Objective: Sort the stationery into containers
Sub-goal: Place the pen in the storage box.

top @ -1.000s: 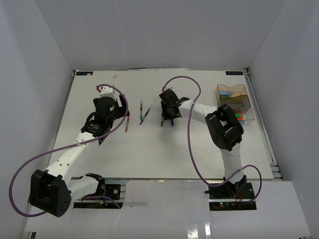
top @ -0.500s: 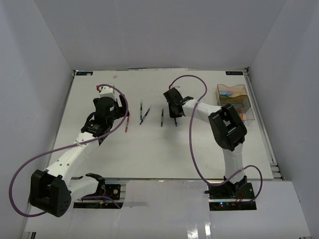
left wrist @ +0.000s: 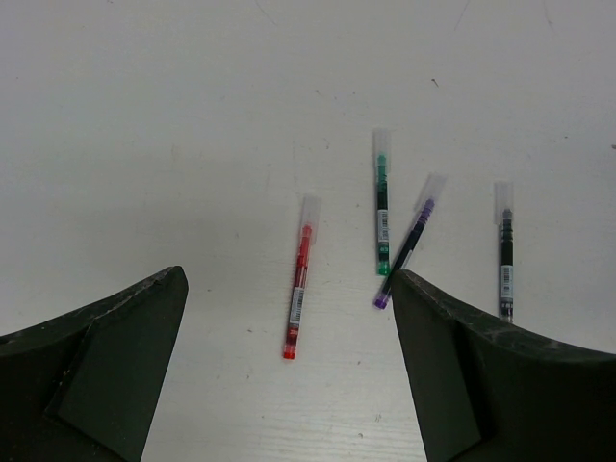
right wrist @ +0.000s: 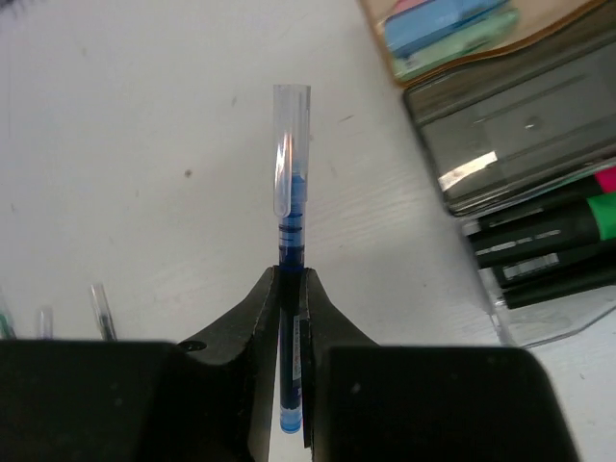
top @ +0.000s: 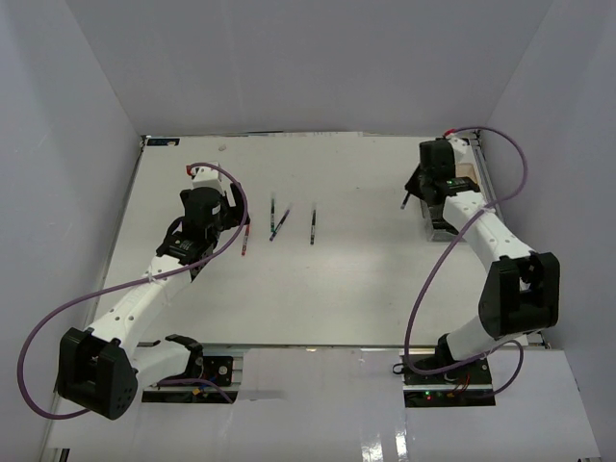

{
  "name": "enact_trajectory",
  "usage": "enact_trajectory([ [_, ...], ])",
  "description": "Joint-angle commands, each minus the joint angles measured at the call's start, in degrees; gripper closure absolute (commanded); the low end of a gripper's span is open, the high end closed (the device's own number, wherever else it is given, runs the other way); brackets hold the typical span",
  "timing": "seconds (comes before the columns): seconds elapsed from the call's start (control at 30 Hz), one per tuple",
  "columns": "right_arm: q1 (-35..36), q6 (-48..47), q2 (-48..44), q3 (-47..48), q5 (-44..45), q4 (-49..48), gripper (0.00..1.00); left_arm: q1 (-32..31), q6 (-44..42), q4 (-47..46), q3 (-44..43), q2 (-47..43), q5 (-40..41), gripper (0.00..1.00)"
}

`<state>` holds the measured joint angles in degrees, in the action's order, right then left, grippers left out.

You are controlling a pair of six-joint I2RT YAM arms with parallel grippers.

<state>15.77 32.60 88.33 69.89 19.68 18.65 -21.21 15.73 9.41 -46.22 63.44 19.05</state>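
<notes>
Pen being pinched by right gripper beside clear tray, likely for drop-in; left gripper being held wide over red pen.

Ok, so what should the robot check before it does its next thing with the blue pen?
1. Blue pen gripped firmly: ok, the right gripper is shut on its barrel.
2. Pen above a tray: not ok, it is over the table, beside the amber tray and the clear tray.
3. Room in the clear tray: cannot tell, markers fill the part that shows.
4. Left gripper out of the way: ok, it is open and far across the table.
5. Everything sorted: not ok, the red pen, green pen, purple pen and black pen lie loose on the table.
</notes>
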Motion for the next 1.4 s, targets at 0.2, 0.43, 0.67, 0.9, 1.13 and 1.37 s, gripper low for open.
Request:
enact_trajectory([
  [0.2, -13.0, 17.5, -1.9, -1.8, 1.3, -1.1, 0.92, 0.1, 0.2, -0.4, -0.3, -1.0, -0.6, 0.02],
  [0.43, -17.3, 25.9, 2.6, 0.2, 4.9, -1.1, 0.92, 0.1, 0.2, -0.4, -0.3, -0.8, -0.8, 0.02],
  [0.67, -20.3, 29.8, 7.8, 2.4, 6.7, -1.1, 0.92, 0.1, 0.2, -0.4, -0.4, -0.9, -1.0, 0.02],
  [0.9, -21.5, 31.6, 12.6, 5.3, 6.8, -1.0, 0.92, 0.1, 0.3, -0.4, -0.4, -0.8, -1.7, 0.02],
  [1.13, -22.1, 33.2, 16.6, 7.2, 4.5, -1.0, 0.82, 0.1, 0.2, -0.4, -0.4, -0.9, -1.5, 0.02],
  [1.37, -22.1, 31.3, 15.6, 5.2, 2.1, -3.6, 0.52, 0.1, 0.2, -0.4, -0.4, -1.0, -1.6, 0.02],
])
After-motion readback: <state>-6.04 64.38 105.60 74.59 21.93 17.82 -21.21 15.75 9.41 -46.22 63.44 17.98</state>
